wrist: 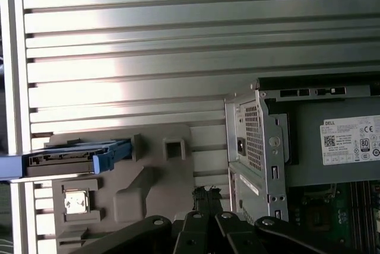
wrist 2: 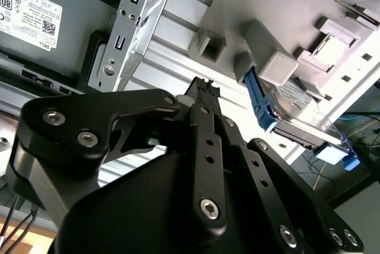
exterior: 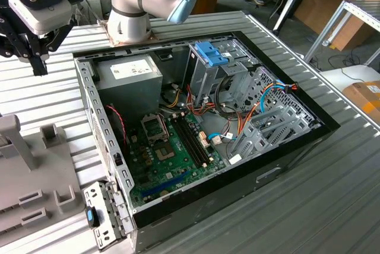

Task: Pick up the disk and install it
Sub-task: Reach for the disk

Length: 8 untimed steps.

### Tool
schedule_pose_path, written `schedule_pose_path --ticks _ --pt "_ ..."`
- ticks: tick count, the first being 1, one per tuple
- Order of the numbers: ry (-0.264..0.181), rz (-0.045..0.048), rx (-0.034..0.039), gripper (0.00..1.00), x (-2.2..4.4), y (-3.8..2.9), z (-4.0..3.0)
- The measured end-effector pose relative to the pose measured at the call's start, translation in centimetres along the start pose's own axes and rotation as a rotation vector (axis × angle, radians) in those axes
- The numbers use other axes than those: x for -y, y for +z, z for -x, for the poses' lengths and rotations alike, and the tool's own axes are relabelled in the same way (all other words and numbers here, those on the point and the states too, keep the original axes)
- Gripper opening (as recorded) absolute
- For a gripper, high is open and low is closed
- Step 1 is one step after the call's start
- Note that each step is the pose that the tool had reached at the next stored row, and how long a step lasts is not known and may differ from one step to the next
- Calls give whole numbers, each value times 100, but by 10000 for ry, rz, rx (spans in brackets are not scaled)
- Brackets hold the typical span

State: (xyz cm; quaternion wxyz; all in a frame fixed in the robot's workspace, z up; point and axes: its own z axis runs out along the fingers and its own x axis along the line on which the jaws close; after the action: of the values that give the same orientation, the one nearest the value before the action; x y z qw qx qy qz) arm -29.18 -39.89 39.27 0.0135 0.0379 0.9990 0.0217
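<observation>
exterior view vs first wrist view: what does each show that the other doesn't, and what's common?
Exterior view adds: the arm's base, more of the motherboard, and the drive cage with its blue latch.
First wrist view adds: the disk, edge-on with blue rails, seated in the grey fixture and apart from the gripper.
Shared: the gripper, shut and empty, the ribbed table, the fixture, and the power supply at the case's corner.
</observation>
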Motion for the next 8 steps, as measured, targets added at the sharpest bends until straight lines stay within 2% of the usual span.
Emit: schedule_pose_path --ticks 8 --pt "-1 0 1 11 5 -2 -60"
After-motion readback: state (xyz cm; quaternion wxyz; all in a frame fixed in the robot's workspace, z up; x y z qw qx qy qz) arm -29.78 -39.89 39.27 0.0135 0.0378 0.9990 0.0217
